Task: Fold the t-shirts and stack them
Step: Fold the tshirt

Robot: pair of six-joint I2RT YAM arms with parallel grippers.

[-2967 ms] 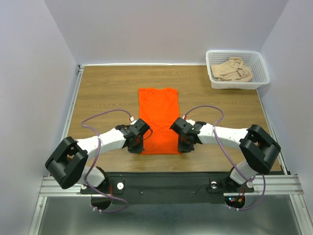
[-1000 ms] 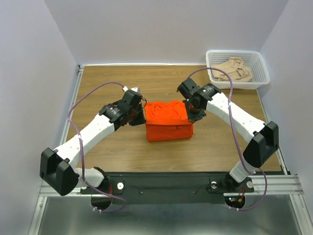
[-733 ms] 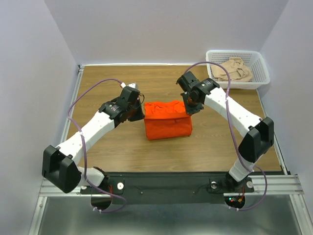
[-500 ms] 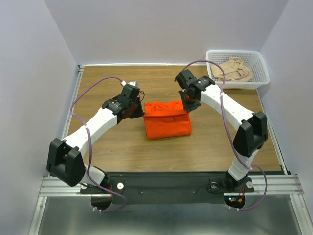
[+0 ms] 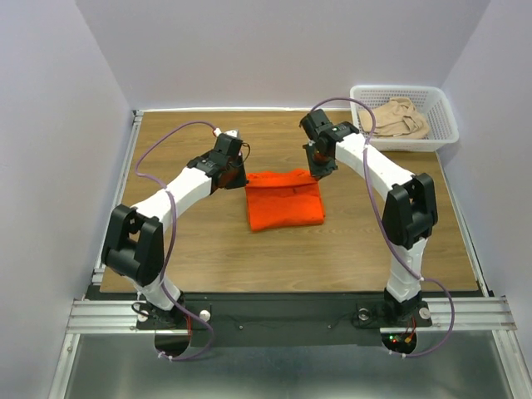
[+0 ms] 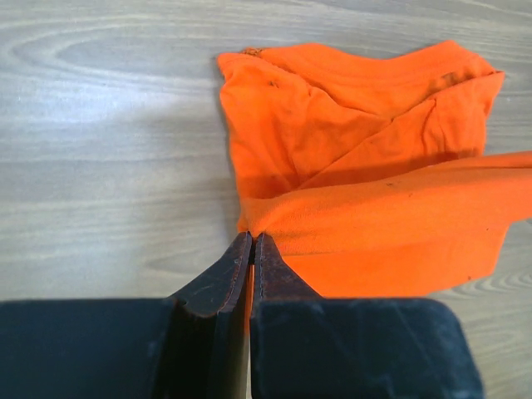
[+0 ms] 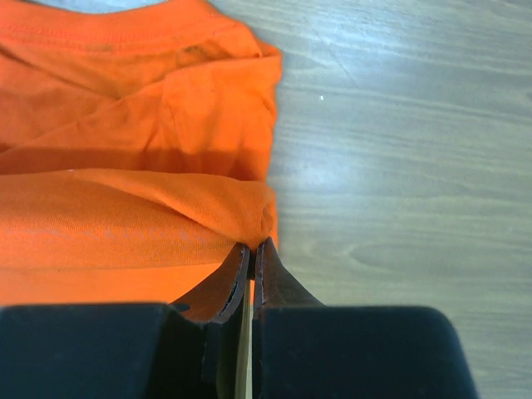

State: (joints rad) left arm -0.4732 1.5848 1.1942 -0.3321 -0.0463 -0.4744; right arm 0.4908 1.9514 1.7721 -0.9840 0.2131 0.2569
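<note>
Pinching opposite corners of soft, creased orange t-shirt (image 5: 285,199), folded into rough rectangle on wood-grain bench (image 5: 191,241), with left end effector (image 6: 252,241) and right end effector (image 7: 252,247).

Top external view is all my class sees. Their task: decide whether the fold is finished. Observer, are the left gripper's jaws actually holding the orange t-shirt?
Observer: Yes. The left wrist view shows the left gripper shut on a corner of the orange t-shirt, on its folded-over layer.
Operator: And the right gripper?
Observer: The right wrist view shows the right gripper pinching the opposite corner of that layer.
Operator: Does that layer cover the collar?
Observer: No. The ribbed collar lies uncovered beyond the held edge.
</note>
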